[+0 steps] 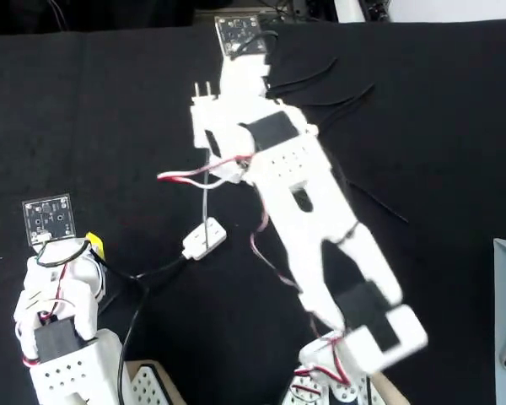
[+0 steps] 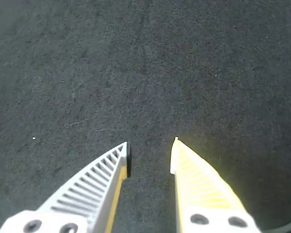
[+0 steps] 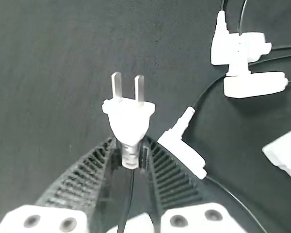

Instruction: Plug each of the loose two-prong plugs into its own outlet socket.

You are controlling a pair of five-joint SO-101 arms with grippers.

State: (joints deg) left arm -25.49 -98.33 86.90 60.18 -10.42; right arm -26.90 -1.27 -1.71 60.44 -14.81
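**Two-prong plug [image 3: 128,114] clamped in the right gripper [image 3: 130,148]**

Gripped at the neck, jaws closed tight against it, both prongs pointing away from the wrist and black cord trailing back between the fingers. Held above the black table cloth [image 1: 84,110], toward the far side in the high view. Just beside one finger, a white connector [image 3: 183,144], possibly a socket but too unclear to tell. Nearer the arm bases, a white socket block [image 1: 204,239] on a black cord. Left gripper [image 2: 150,145] parted moderately, holding nothing, over the cloth.
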